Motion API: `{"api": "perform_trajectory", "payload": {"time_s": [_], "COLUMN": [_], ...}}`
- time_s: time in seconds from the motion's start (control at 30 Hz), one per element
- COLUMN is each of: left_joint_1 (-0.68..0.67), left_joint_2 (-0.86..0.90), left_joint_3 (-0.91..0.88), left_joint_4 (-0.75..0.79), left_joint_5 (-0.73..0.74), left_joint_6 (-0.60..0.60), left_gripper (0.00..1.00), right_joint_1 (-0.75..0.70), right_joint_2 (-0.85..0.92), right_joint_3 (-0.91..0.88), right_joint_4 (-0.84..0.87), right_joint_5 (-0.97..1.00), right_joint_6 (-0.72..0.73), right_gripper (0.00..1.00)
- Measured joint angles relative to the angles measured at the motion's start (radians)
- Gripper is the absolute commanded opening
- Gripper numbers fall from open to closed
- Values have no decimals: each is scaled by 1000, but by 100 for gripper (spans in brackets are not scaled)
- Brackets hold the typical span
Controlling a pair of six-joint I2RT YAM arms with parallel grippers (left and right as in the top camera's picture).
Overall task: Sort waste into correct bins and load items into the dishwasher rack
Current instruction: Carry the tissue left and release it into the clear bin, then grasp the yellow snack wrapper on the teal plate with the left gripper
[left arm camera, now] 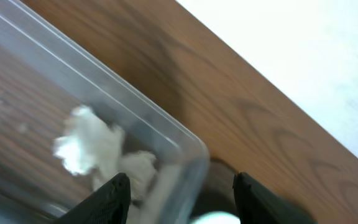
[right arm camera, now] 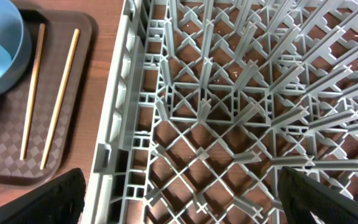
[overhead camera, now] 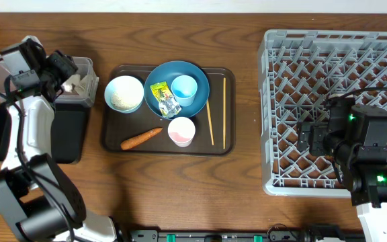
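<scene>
Left wrist view: the left claw [left arm camera: 180, 182] is being held apart over the clear plastic rectangular tub [left arm camera: 114, 87], seemingly since the crumpled white tissue [left arm camera: 95, 146] is lying inside.

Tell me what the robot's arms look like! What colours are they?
The left arm has chunky white links with black joints. The right arm is mostly black, with small green lights and a white part low down. Thin black cables loop beside both. The left gripper and right gripper each have two black fingers.
</scene>
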Motion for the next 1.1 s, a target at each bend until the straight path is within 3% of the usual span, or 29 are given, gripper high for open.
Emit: {"api": "perform_trajectory", "payload": {"time_s": [0.13, 0.43, 0.73, 1.1], "left_joint_1": [-67, -373, -537, -550], "left_joint_2": [-58, -42, 80, 154], "left_joint_3": [2, 3, 3, 3], "left_joint_4": [-127, -448, -462, -432], "left_joint_5": [66, 87, 20, -18], "left_joint_6": [1, 19, 23, 23], "left_gripper": [56, 56, 56, 55], "right_joint_1": [0, 0, 0, 0], "right_joint_2": [0, 0, 0, 0], "right_joint_3": [0, 0, 0, 0], "right_joint_4": [0, -1, -1, -1], "right_joint_5": [0, 0, 0, 0], "right_joint_6": [0, 0, 0, 0], "right_gripper": [98, 98, 98, 98]}}
